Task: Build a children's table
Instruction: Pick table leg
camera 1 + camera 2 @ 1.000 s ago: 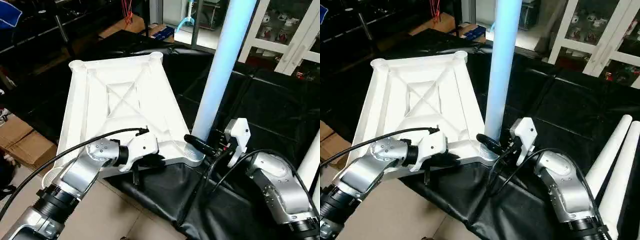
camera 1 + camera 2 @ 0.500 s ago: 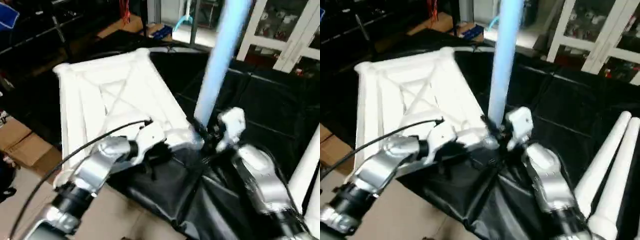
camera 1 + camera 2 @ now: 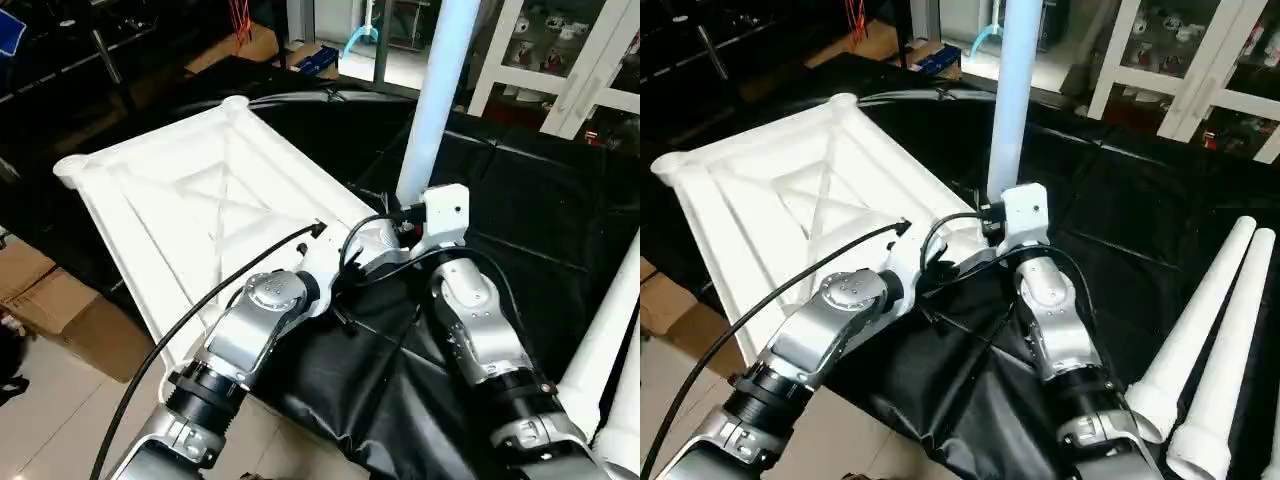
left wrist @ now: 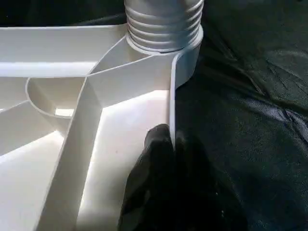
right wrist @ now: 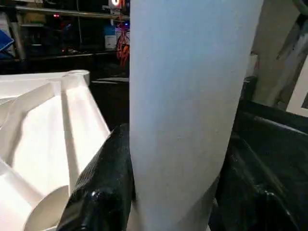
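On the far left there's a cardboard box (image 3: 55,305) on the tile floor, tucked under the overhanging edge of the tabletop (image 3: 190,200). That tabletop lies ribs-up, the X-ribbing facing the camera, on a black cloth (image 3: 560,230) that covers the work surface, with its left part sticking out past the cloth's edge.

The left gripper (image 4: 168,144) sits at the near right rim of the tabletop, just short of the corner socket. Its black fingers (image 4: 156,159) are pinched nearly together with the thin rim wall between them, so it's clamped on the tabletop. A black cable (image 3: 200,300) loops over that forearm.

At that corner a leg (image 3: 435,95) stands upright, its ribbed end seated in the socket. The right gripper (image 5: 173,192) is about half open with a finger on each side of the leg, gripping it low down, and its white wrist housing (image 3: 443,213) blocks the socket from the head cameras.

Off to the right, two more legs (image 3: 1210,350) lie side by side on the cloth near its right edge. Glass-door cabinets (image 3: 560,60) stand behind.
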Tool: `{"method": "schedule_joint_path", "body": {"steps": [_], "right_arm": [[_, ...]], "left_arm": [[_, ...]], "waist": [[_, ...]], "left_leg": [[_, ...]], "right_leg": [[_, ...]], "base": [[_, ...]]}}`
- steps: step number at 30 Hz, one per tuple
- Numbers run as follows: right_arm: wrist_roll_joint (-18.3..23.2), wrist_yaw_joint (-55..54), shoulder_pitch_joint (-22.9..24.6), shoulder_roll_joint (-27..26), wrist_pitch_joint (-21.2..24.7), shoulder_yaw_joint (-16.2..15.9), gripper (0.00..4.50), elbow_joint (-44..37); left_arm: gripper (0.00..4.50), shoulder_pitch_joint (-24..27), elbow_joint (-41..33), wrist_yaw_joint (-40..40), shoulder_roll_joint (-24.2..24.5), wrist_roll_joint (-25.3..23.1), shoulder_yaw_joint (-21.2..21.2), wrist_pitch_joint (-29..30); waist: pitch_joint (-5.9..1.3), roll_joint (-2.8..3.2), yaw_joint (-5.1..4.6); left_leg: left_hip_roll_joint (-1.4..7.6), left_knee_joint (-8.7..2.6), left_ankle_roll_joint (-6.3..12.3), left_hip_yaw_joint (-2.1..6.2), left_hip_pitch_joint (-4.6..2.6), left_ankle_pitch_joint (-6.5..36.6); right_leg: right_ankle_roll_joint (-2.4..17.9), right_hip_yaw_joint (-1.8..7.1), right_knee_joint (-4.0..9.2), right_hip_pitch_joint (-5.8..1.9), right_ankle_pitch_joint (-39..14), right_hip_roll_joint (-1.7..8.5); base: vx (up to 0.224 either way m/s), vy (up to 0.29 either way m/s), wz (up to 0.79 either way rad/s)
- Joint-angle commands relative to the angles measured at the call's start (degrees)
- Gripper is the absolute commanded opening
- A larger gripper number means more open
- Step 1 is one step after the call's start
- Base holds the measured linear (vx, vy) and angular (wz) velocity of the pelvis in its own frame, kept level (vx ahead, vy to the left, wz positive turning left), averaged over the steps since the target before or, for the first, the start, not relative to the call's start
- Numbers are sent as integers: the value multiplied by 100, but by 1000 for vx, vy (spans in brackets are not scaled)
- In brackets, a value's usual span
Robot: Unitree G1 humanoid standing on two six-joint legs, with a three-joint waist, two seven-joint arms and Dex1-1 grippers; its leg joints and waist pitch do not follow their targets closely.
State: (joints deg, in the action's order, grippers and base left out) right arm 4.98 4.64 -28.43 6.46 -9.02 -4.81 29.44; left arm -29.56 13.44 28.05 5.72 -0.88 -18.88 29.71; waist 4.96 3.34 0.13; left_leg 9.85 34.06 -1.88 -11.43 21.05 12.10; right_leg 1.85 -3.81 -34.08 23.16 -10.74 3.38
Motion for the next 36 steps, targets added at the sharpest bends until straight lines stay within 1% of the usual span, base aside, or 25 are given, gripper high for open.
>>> {"method": "schedule_joint_path", "body": {"steps": [1,2,4,6,7,9,10,11,13,15,16,20,21,23,25,27,28,29,30,31,32,33,34,35,36], "right_arm": [[-31,-151,331,40,402,265,184,1076],[64,-56,309,6,346,304,184,1067],[227,103,283,-56,253,386,184,1029],[275,177,255,-82,190,408,184,1033],[286,205,212,-99,87,428,184,1069],[348,289,187,-121,33,458,184,1083],[312,270,175,-108,8,440,184,1092],[254,242,164,-87,-17,407,184,1091],[201,293,126,-71,-87,376,184,1092],[189,359,82,-75,-160,400,184,1131],[189,383,65,-74,-196,412,184,1150],[233,482,18,-68,-260,449,184,1191],[252,507,12,-69,-277,457,219,1189],[261,559,11,-58,-295,445,219,1128],[276,602,10,-56,-295,460,259,1048],[307,675,11,-47,-310,480,264,955],[330,704,15,-43,-311,490,274,906],[357,739,22,-38,-309,498,289,847],[392,797,26,-25,-314,505,300,767],[405,821,28,-19,-317,507,300,735],[424,850,32,-11,-314,512,310,689],[456,899,36,-3,-312,534,310,629],[498,963,42,11,-301,563,319,543],[509,974,44,19,-295,573,332,515],[526,986,45,30,-287,586,348,476]], "left_arm": [[0,-346,-729,-66,28,102,416,-222],[0,-331,-752,-33,56,109,405,-216],[0,-299,-788,44,112,109,370,-218],[0,-278,-808,61,130,111,356,-204],[0,-261,-824,74,147,122,331,-194],[0,-248,-840,96,156,134,309,-186],[0,-247,-837,100,159,136,308,-190],[0,-251,-831,99,161,138,313,-192],[0,-265,-821,92,174,147,319,-193],[0,-275,-815,100,190,148,324,-196],[0,-274,-815,107,196,150,327,-197],[0,-280,-800,132,226,135,313,-218],[0,-283,-795,134,222,142,319,-220],[0,-299,-779,145,225,141,318,-234],[0,-311,-772,153,239,135,305,-247],[0,-321,-770,163,246,151,300,-256],[0,-324,-769,165,250,153,296,-263],[0,-325,-767,169,256,154,291,-269],[0,-329,-757,175,262,155,287,-280],[0,-330,-753,177,264,156,286,-284],[0,-332,-750,181,267,156,283,-288],[0,-335,-743,192,273,154,274,-296],[0,-337,-737,203,276,152,271,-305],[0,-338,-733,205,278,150,270,-310],[0,-340,-728,208,281,148,269,-317]], "waist": [[-409,-46,53],[-402,-47,47],[-422,-38,60],[-422,-36,61],[-435,-42,61],[-442,-44,64],[-442,-43,68],[-444,-37,68],[-453,-45,72],[-459,-34,73],[-456,-40,70],[-454,-33,75],[-459,-37,74],[-462,-34,78],[-477,-27,90],[-489,-23,107],[-505,-31,134],[-536,-47,132],[-576,-16,158],[-583,-14,173],[-583,-14,173],[-571,-18,208],[-548,-22,222],[-529,-20,229],[-509,-13,235]], "left_leg": [[346,-345,703,192,-8,335],[346,-345,719,190,-3,333],[353,-332,782,189,-20,272],[351,-326,814,190,-13,196],[354,-314,869,191,-12,106],[344,-302,923,189,-2,65],[344,-297,945,189,0,41],[344,-294,947,189,-2,41],[341,-286,950,189,-2,27],[342,-277,962,189,-8,1],[340,-274,971,187,-1,16],[344,-273,955,188,-8,79],[344,-271,945,189,-8,99],[342,-267,935,190,-7,101],[341,-253,961,190,-8,-1],[345,-241,990,190,-14,-67],[332,-215,1046,186,11,-170],[321,-193,1093,198,31,-342],[322,-137,1241,212,43,-681],[325,-97,1391,217,66,-890],[325,-97,1391,217,66,-890],[323,-62,1496,203,96,-854],[320,-64,1481,195,115,-649],[326,-76,1448,193,116,-500],[343,-99,1321,192,100,-213]], "right_leg": [[1549,316,312,-336,-195,528],[1558,319,313,-333,-187,527],[1583,319,291,-330,-84,528],[1605,314,277,-334,23,519],[1639,310,259,-335,146,524],[1668,309,249,-347,191,528],[1672,307,249,-343,175,529],[1674,305,248,-340,156,527],[1677,302,242,-347,126,524],[1687,300,232,-339,152,521],[1701,301,235,-340,154,523],[1703,299,239,-336,61,518],[1706,299,235,-338,47,516],[1700,298,233,-340,35,513],[1713,301,210,-340,169,513],[1758,304,201,-336,257,515],[1751,309,173,-342,419,518],[1749,309,126,-359,615,507],[1765,305,57,-321,1011,499],[1784,291,24,-287,1235,483],[1784,291,24,-287,1235,483],[1799,290,22,-244,1212,488],[1792,286,46,-235,967,487],[1776,283,74,-232,759,493],[1727,281,120,-225,328,496]], "base": [[0,0,0],[0,0,0],[0,0,0],[0,0,0],[0,0,0],[0,0,0],[0,0,0],[0,0,0],[0,0,0],[0,0,0],[0,0,0],[0,0,0],[0,0,0],[0,0,0],[0,0,0],[0,0,0],[0,0,0],[0,0,0],[0,0,0],[0,0,0],[0,0,0],[0,0,0],[0,0,0],[0,0,0],[0,0,0]]}}
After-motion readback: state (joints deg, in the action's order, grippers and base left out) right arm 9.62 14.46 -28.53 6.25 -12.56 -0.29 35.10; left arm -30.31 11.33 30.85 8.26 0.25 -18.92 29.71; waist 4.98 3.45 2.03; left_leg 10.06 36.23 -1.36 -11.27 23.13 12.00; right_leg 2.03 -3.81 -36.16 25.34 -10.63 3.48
